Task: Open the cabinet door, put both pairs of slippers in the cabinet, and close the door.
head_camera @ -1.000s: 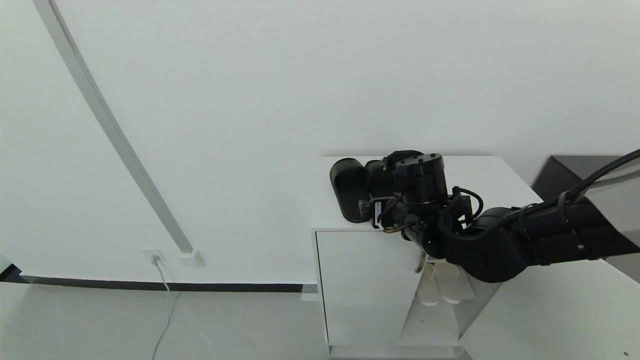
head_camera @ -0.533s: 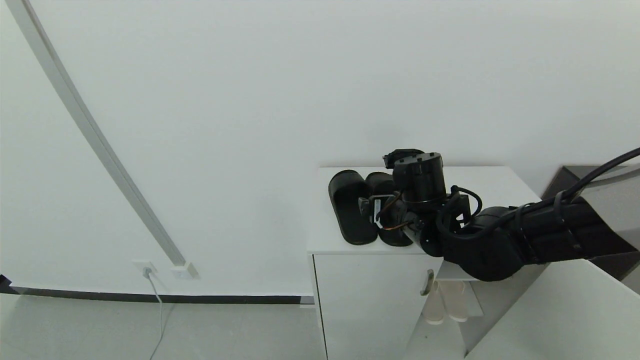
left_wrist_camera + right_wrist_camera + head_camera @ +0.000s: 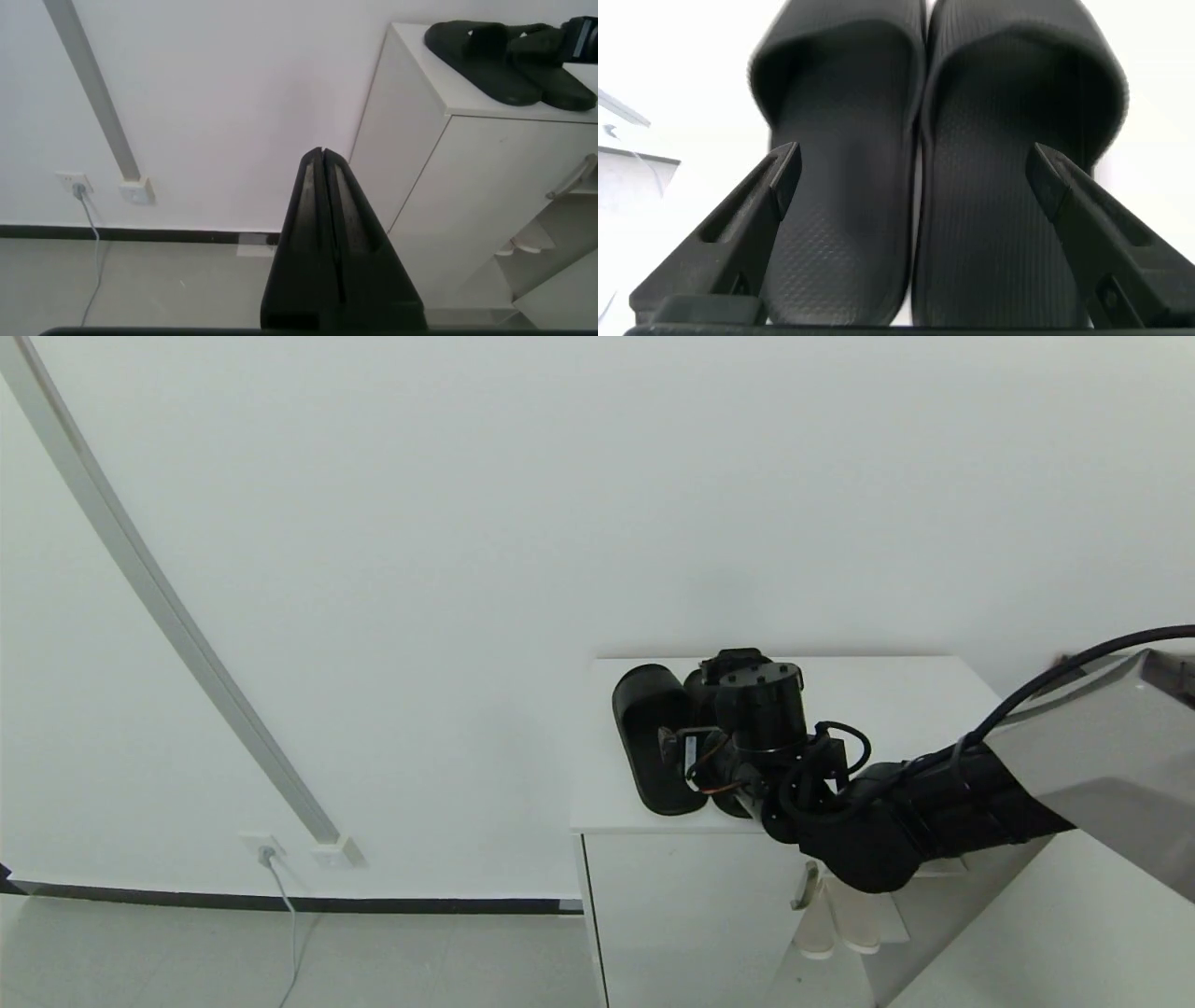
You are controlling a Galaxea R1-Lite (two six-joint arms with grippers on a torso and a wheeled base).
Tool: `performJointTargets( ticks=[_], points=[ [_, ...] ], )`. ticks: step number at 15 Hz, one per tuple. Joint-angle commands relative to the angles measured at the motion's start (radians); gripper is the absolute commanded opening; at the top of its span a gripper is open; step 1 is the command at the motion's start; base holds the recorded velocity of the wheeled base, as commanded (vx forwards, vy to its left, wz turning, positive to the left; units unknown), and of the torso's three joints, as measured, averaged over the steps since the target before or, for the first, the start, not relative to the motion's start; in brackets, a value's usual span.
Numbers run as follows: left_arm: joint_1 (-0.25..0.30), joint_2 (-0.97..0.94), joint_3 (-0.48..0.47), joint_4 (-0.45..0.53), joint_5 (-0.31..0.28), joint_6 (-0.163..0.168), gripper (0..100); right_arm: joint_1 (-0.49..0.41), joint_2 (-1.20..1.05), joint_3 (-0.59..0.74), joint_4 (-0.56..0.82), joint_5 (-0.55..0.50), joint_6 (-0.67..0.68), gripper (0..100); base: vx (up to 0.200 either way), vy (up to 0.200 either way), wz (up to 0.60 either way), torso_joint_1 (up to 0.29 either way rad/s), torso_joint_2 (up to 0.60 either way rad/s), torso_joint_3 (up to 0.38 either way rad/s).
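Right pincer (image 3: 915, 157), spread wide, has dropped lower around the black slippers (image 3: 840, 215) atop the cabinet (image 3: 896, 709).

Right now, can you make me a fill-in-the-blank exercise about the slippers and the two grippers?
1. The black slippers lie on ____ of the white cabinet.
2. The right gripper, at the black slippers, is ____.
3. The left gripper is ____.
4. The other pair, inside the cabinet, is ____ in colour.
Missing words: top; open; shut; white.
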Motion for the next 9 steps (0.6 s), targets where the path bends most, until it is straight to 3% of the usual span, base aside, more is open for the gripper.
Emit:
performJointTargets(
  ticks=[1,9],
  points=[
    [0.0,0.001,0.0,0.0,0.0,-0.001,0,-0.009,0.061,-0.059,0.001,-0.001,-0.011,100,0.0,0.0,0.0,0.0,0.0,0.0],
    [0.0,0.001,0.0,0.0,0.0,-0.002,0,-0.063,0.216,-0.279,0.004,-0.001,-0.048,100,0.0,0.0,0.0,0.0,0.0,0.0]
  ],
)
